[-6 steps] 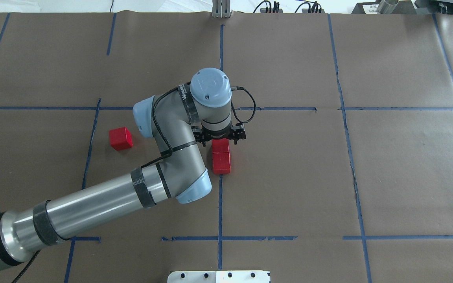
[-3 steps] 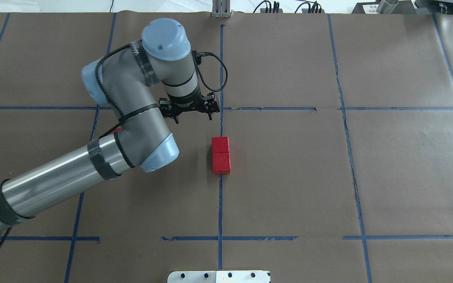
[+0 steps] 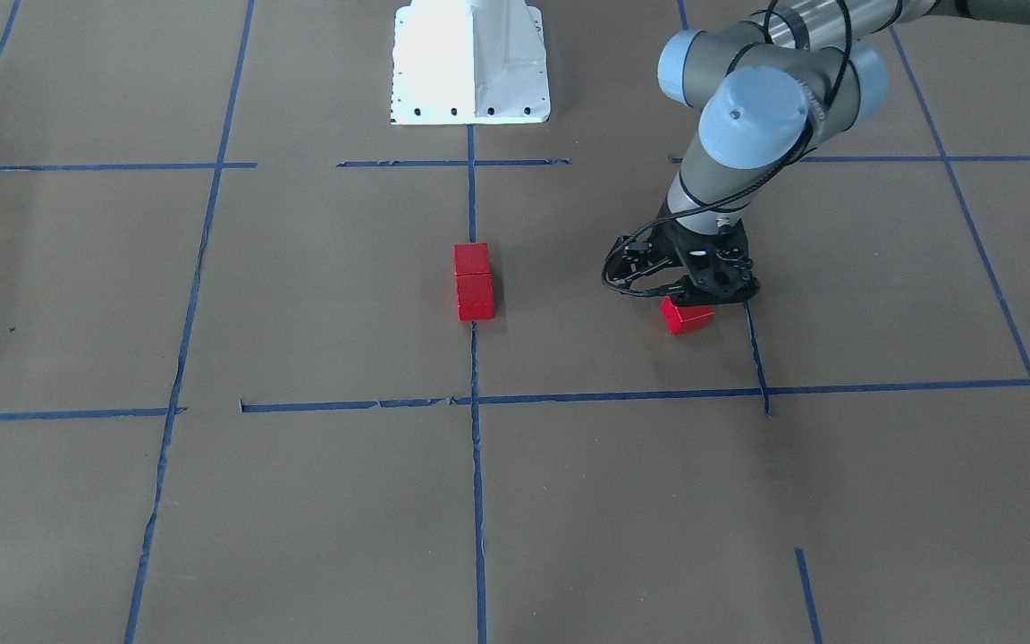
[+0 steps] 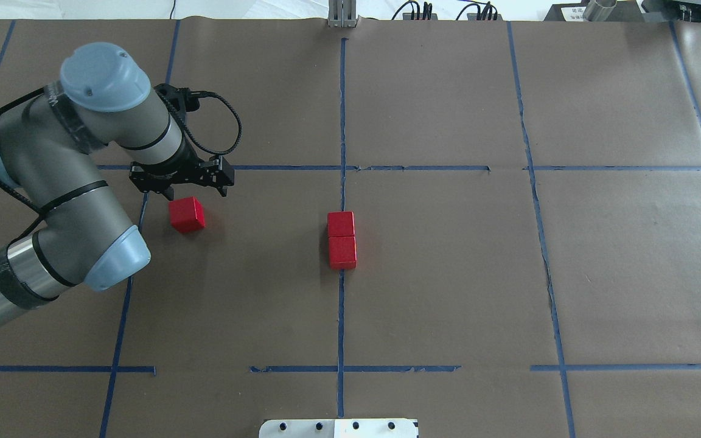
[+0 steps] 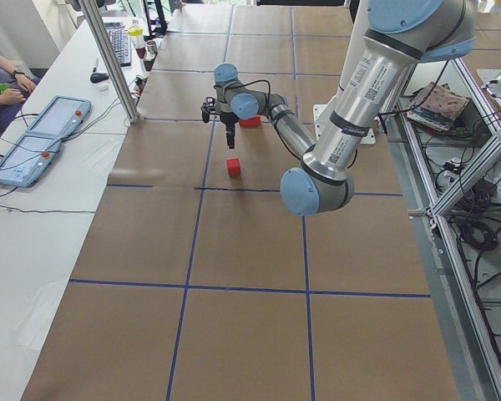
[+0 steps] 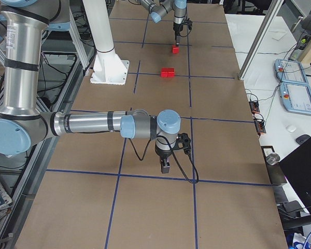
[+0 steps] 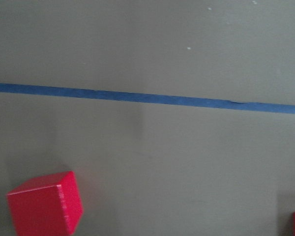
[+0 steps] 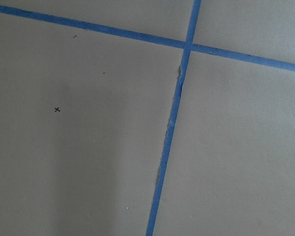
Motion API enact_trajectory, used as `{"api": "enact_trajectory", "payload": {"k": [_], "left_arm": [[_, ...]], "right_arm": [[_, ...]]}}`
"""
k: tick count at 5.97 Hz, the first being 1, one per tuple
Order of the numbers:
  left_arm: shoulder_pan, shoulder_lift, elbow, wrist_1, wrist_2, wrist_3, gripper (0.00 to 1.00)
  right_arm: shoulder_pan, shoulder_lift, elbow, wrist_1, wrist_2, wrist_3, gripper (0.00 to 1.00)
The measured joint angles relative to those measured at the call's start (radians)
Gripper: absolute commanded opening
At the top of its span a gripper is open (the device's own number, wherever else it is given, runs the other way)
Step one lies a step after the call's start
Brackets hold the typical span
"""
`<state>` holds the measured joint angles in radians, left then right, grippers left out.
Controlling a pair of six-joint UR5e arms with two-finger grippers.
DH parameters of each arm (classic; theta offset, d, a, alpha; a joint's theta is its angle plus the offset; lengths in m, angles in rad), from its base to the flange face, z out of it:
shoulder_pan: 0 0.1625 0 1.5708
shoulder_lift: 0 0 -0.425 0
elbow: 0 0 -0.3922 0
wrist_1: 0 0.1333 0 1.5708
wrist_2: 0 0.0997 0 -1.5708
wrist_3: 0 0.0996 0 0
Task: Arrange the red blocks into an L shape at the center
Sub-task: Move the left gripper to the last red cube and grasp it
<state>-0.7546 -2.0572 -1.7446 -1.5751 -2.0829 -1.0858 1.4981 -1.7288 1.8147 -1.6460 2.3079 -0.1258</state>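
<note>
Two red blocks [image 4: 341,224] [image 4: 342,252] lie touching in a short row on the vertical blue tape line [image 4: 341,310] at the center; they also show in the front view [image 3: 474,279]. The third red block [image 4: 187,214] lies alone to the left, also seen in the front view [image 3: 687,316] and low in the left wrist view [image 7: 44,205]. My left gripper [image 4: 196,193] is open and empty, hovering just above this block's far side. My right gripper [image 6: 166,167] shows only in the exterior right view, high over bare paper; I cannot tell its state.
The robot's white base [image 3: 470,63] stands at the table's near edge behind the center. A metal post [image 5: 108,58] and a side table with tablets [image 5: 33,142] lie beyond the far edge. Blue tape grid lines cross the brown paper.
My left gripper has left the two blocks at the center and swung left and back. It now hovers over the lone block. The blocks have not moved.
</note>
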Motion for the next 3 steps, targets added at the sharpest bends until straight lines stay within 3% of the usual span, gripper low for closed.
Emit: {"api": "enact_trajectory", "payload": {"k": [3], "left_arm": [[0.003,0.057,0.041,-0.086,0.002,-0.009,0.98]], "right_arm": [[0.000,0.000,0.001,0.001,0.000,0.000,1.00]]}}
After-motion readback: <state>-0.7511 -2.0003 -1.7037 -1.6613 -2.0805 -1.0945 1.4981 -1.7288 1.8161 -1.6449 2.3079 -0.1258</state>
